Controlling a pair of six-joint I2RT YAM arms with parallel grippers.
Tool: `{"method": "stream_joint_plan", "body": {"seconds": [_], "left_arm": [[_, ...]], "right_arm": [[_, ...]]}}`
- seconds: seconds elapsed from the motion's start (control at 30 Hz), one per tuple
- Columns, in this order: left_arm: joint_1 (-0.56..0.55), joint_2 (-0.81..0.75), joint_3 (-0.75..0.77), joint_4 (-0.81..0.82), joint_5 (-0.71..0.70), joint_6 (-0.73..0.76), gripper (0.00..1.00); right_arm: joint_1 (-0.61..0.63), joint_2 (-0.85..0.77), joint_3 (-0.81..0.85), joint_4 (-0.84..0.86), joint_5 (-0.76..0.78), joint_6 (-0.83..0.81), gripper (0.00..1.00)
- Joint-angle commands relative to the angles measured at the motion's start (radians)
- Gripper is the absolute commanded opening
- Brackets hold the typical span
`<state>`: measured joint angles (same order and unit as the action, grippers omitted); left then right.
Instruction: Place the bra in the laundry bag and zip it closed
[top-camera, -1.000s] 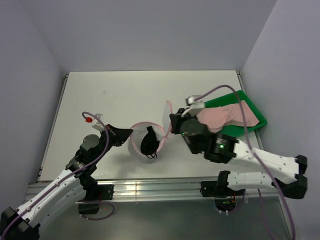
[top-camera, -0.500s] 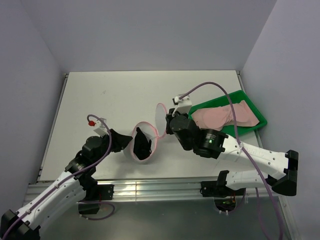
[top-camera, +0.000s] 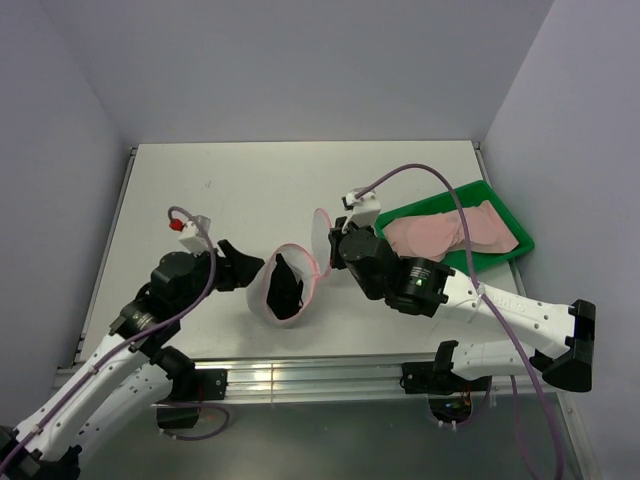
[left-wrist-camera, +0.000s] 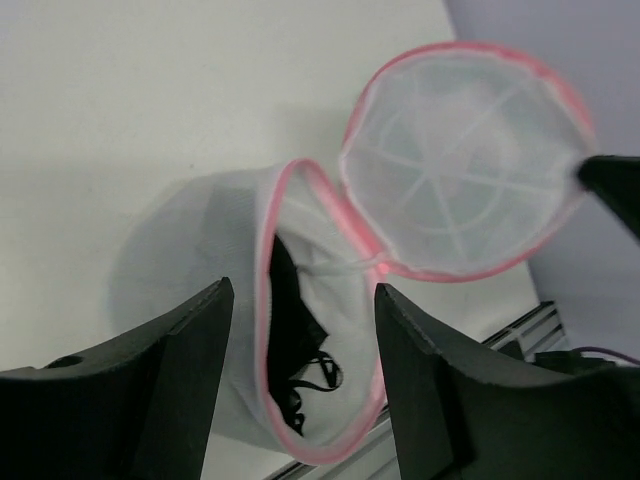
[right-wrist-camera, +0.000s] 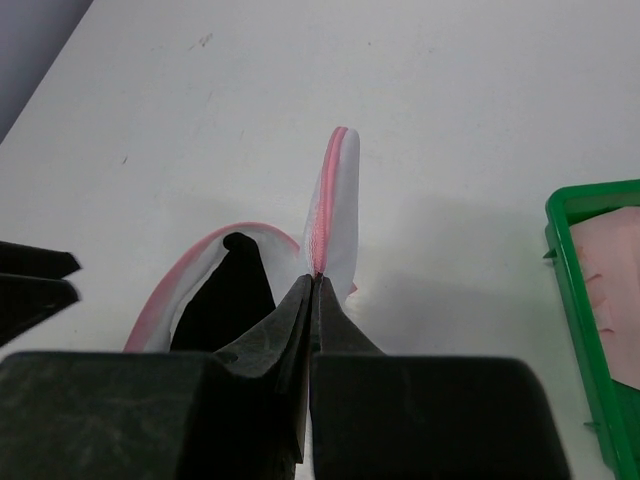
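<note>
The laundry bag (top-camera: 268, 300) is a white mesh pouch with a pink rim, standing upright near the table's front, mouth open. A black bra (top-camera: 285, 285) with thin straps lies inside it (left-wrist-camera: 290, 320). The round lid (top-camera: 322, 235) stands upright, and my right gripper (top-camera: 335, 250) is shut on its pink zipper edge (right-wrist-camera: 318, 240). My left gripper (top-camera: 245, 272) is open just left of the bag, its fingers either side of the pouch rim (left-wrist-camera: 262, 300) without pinching it. A pale pink garment (top-camera: 450, 232) lies in the green tray (top-camera: 505, 205).
The green tray stands at the table's right edge against the wall. The right arm (top-camera: 470, 295) stretches across the front right. A metal rail (top-camera: 300, 378) runs along the near edge below the bag.
My left gripper has opened and let go of the bag's rim, drawing back a little to the left. The right gripper carried the lid leftward, then held still.
</note>
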<state>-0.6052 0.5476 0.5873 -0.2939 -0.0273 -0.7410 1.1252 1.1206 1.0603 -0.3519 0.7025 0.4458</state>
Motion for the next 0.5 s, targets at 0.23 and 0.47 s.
{"method": "stream_joint_plan", "body": {"seconds": [0.23,0.47], "left_arm": [[0.004,0.179,-0.080,0.094,0.141,0.003,0.49],[0.002,0.216,-0.095,0.158,0.166,-0.015,0.00]], "right_arm": [[-0.047,-0.001,0.032,0.082,-0.044,-0.036,0.00],[-0.073,-0.007,-0.008,0.119,-0.084,-0.032,0.00]]}}
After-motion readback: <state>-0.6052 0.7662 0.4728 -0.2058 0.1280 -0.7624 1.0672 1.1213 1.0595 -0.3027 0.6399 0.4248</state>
